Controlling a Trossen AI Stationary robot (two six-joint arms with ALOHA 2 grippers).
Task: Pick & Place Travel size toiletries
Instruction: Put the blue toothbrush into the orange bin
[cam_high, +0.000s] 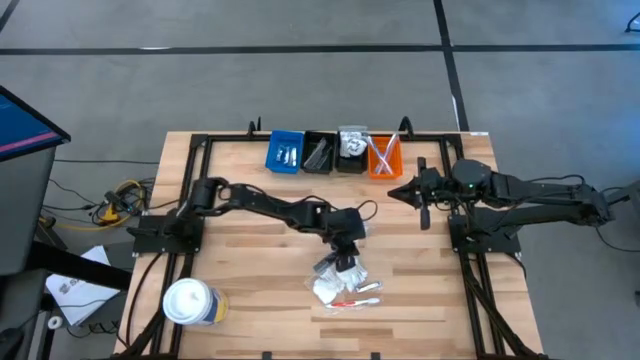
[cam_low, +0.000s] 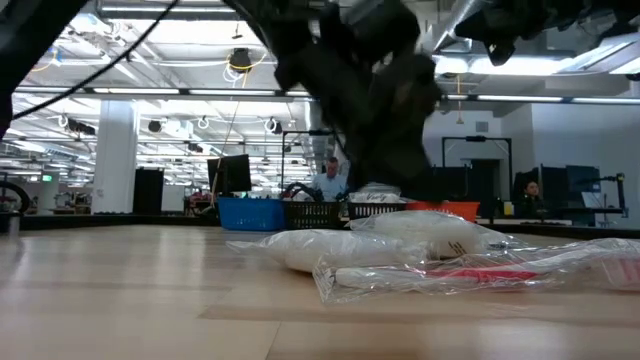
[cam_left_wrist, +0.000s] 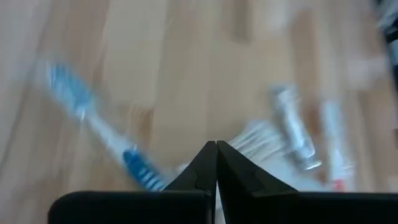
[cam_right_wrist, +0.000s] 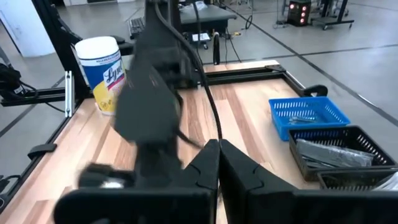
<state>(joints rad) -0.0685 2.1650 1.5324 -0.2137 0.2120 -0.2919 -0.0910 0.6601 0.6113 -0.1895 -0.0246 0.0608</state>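
Observation:
The travel size toiletries (cam_high: 345, 285) lie in a small pile on the wooden table, toward its near edge. The pile holds white and clear sachets (cam_low: 400, 240) and a red stick in clear wrap (cam_low: 480, 272). In the blurred left wrist view, a blue toothbrush (cam_left_wrist: 93, 124) and small tubes (cam_left_wrist: 295, 134) lie on the wood. My left gripper (cam_high: 347, 240) is shut and hangs just over the pile's far side (cam_left_wrist: 216, 146). My right gripper (cam_high: 405, 190) is shut and waits to the right, near the bins (cam_right_wrist: 217, 146). My left gripper points down over a clear sachet (cam_left_wrist: 252, 140) at the pile's far side, and its shut fingers show nothing between them. I cannot tell whether they touch it, because the view is blurred.
Along the far edge stand a blue bin (cam_high: 285, 152), a black bin (cam_high: 320, 153), a bin with grey-white contents (cam_high: 352, 148) and an orange bin (cam_high: 384, 157). A large white tub with a yellow label (cam_high: 188, 303) stands at the near left. People sit beyond the table (cam_low: 328, 180).

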